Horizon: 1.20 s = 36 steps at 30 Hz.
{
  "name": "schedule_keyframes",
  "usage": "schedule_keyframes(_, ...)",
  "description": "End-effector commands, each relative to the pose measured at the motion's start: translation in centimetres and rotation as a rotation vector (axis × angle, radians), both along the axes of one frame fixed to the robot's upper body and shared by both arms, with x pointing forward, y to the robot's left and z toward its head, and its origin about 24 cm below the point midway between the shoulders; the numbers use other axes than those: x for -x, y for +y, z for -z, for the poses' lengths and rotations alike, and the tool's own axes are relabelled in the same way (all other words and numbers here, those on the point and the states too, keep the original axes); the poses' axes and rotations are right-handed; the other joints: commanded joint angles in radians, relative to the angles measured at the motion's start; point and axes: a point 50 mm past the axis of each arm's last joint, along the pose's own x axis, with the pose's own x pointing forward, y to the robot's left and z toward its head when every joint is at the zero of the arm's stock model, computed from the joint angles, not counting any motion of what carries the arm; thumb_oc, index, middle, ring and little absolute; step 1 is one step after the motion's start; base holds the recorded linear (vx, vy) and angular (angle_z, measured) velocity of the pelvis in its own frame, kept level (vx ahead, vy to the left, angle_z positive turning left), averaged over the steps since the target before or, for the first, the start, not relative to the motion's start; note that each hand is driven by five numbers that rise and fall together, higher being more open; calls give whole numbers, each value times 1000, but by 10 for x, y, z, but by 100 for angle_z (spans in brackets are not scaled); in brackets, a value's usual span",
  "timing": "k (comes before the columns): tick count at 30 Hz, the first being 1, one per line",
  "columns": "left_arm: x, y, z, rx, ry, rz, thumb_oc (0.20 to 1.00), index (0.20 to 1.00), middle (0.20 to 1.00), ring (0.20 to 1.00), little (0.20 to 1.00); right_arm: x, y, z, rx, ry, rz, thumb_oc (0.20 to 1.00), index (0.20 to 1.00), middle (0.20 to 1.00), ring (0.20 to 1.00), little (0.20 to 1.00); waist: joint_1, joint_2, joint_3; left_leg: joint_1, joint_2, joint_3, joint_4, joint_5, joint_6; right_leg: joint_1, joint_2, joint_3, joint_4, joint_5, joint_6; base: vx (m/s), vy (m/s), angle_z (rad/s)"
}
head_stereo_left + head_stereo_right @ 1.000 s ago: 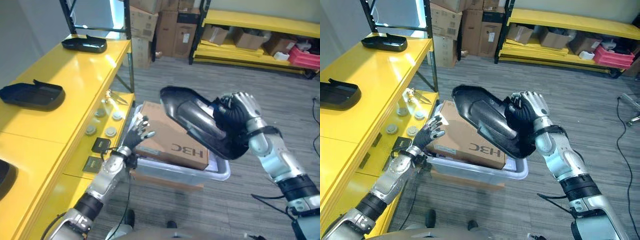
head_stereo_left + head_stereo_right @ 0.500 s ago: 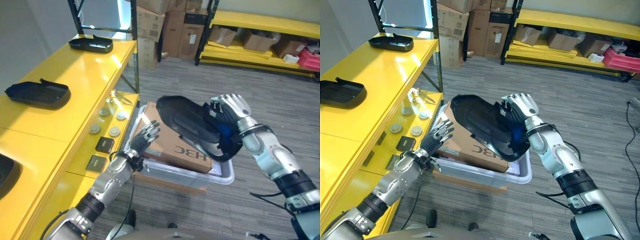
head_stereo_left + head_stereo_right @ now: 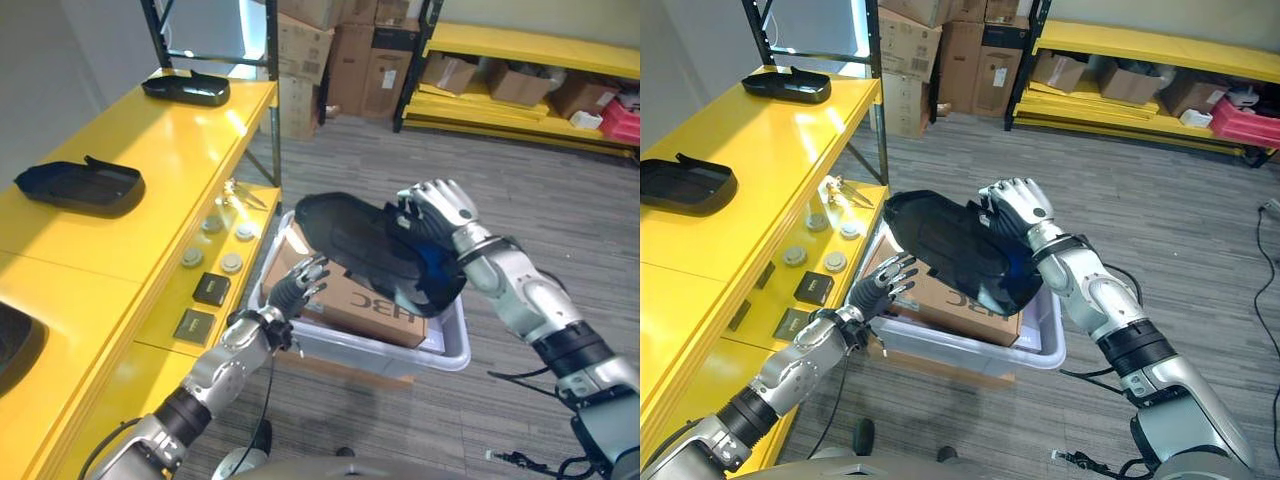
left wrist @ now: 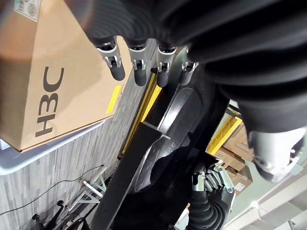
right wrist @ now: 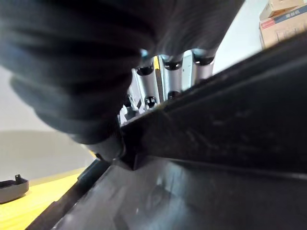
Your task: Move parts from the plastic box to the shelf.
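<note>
Nearest us, our left hand (image 3: 295, 285) hovers with fingers spread and empty at the near-left rim of the plastic box (image 3: 452, 347), just beside the cardboard carton (image 3: 345, 295) lying in it. Above the box, our right hand (image 3: 437, 207) has its fingers curled over the edge of a black part (image 3: 375, 250), holding it clear over the carton. Beyond the box to its left, the yellow shelf (image 3: 170, 160) carries three more black parts (image 3: 82, 185).
</note>
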Motion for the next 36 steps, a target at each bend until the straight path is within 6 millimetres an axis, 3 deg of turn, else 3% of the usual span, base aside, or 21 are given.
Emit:
schedule_keyframes(1, -9, -15, -7, 25, -22, 51, 1000, 1000, 1000, 1000, 1000, -7, 19, -35, -7, -140, -72, 200, 200, 200, 200, 200, 19, -14, -56, 28, 71, -27, 3, -96, -28, -24, -33, -3, 11, -45, 29, 0, 0, 0)
schedule_keyframes(6, -11, -14, -4, -9, -26, 39, 1000, 1000, 1000, 1000, 1000, -8, 21, -33, 4, -132, -78, 200, 200, 200, 200, 200, 20, -14, -58, 26, 70, -28, 3, -95, -28, -24, -34, -6, 12, -45, 29, 0, 0, 0)
schedule_keyframes(10, -16, -1, 0, -119, -78, -25, 1000, 1000, 1000, 1000, 1000, -8, 12, -33, 18, -140, -31, 200, 200, 200, 200, 200, 23, -18, -59, 24, 69, -31, 3, -94, -28, -26, -35, -9, 13, -45, 27, -1, 1, 1)
schedule_keyframes(21, -18, -2, 7, -123, -47, -61, 1000, 1000, 1000, 1000, 1000, -8, 9, -40, -3, -190, -7, 200, 200, 200, 200, 200, 22, -20, -58, 19, 68, -33, 3, -92, -28, -27, -35, -13, 11, -44, 27, -4, -2, 4)
schedule_keyframes(29, -20, 2, 7, -117, -48, -89, 1000, 1000, 1000, 1000, 1000, -8, -4, -42, 3, -207, 52, 200, 200, 200, 200, 200, 22, -22, -58, 18, 67, -35, 5, -90, -30, -26, -35, -17, 14, -45, 26, 0, 0, 0)
schedule_keyframes(36, -21, -4, 5, -90, -41, -78, 1000, 1000, 1000, 1000, 1000, -8, 11, -42, -3, -208, -5, 200, 200, 200, 200, 200, 21, -23, -56, 19, 67, -35, 5, -92, -28, -26, -35, -15, 15, -45, 26, 0, 0, 0)
